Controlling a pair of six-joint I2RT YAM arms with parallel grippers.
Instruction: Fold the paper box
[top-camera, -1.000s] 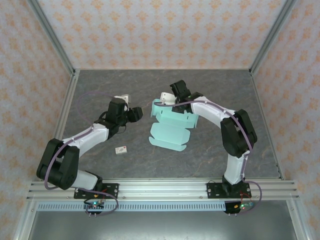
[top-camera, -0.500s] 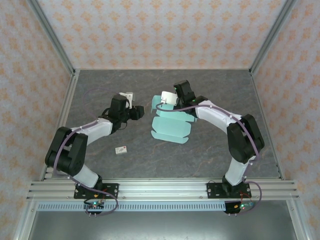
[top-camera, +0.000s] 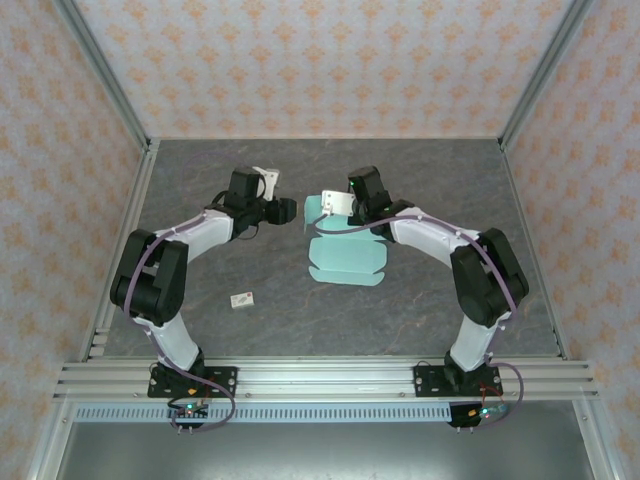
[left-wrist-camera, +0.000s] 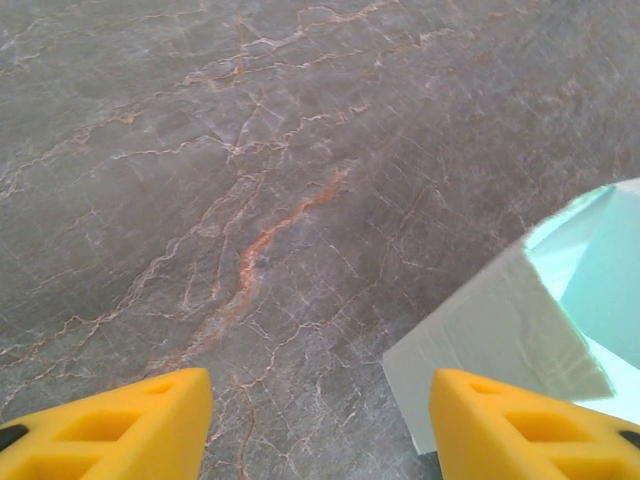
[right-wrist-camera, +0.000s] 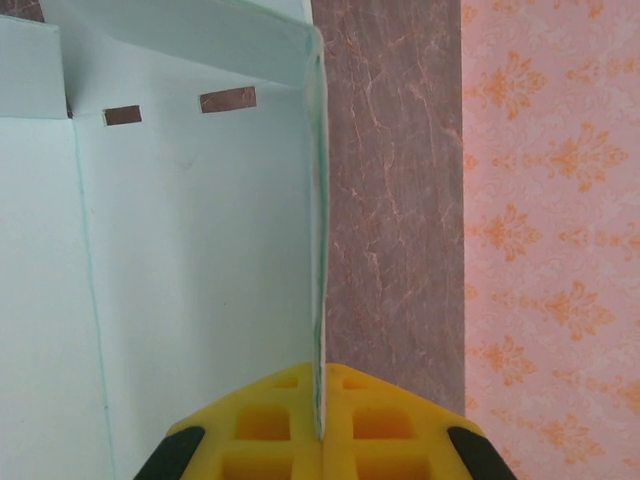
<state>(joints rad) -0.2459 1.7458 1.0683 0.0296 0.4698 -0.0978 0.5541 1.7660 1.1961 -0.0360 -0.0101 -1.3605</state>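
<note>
My right claw (right-wrist-camera: 322, 400) clamps upright edge of paper box (top-camera: 345, 255). Box lies on table (top-camera: 200, 280) middle, long axis running away from my bases. My left claw (left-wrist-camera: 320, 420) gapes empty just left of box, box edge by its right finger.

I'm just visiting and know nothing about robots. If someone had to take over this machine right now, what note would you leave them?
Right gripper: shut on a raised flap at the far end of the paper box.
Left gripper: open, holding nothing, over the table just left of that raised end.
Box: mid-table between the arms, mostly a flat sheet.
Done: the far end is lifted upright.
Left: fold up the other walls and tuck the tabs. The left gripper looks placed to help next.
A small white tag lies apart from the box, nearer the left arm.
</note>
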